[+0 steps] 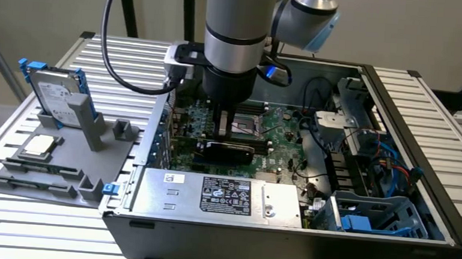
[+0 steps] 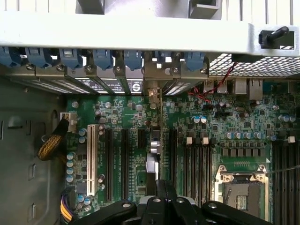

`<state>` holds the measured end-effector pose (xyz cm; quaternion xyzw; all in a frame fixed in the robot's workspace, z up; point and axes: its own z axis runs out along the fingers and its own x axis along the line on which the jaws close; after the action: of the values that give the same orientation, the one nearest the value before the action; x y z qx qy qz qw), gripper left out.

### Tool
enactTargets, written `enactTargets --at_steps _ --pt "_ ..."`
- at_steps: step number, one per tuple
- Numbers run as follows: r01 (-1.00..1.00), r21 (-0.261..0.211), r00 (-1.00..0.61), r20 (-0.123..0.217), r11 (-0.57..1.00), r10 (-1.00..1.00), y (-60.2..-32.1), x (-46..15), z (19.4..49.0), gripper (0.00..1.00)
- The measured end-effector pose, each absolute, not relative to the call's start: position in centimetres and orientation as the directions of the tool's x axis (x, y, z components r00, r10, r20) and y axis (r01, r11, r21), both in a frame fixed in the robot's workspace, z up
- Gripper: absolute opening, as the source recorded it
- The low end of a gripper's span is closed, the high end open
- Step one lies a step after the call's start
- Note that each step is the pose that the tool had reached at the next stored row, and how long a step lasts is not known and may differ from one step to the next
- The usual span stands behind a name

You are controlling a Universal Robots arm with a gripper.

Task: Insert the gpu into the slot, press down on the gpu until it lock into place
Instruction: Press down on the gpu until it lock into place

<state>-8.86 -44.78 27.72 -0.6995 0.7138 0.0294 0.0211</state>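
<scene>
Gripper is standing with fingers pressed together, tips touching the gpu directly beneath; its shroud is blocking the slot from sight.

slot: hidden beneath gpu | end effector: cut by picture edge | power-supply label: unreadable

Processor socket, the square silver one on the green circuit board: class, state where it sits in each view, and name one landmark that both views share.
Exterior view: the square silver processor socket sits mid-board, just to the exterior view's right of the gripper.
Wrist view: the socket lies on the green circuit board, with the long black slots between it and the gripper.
Shared landmark: the gripper.
</scene>
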Motion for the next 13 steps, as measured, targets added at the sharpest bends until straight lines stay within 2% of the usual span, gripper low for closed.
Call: enactTargets --at_steps 13 --pt "-1.0 0.012 -0.021 -0.067 0.02 -0.998 -44.69 -8.87 27.19 0.11"
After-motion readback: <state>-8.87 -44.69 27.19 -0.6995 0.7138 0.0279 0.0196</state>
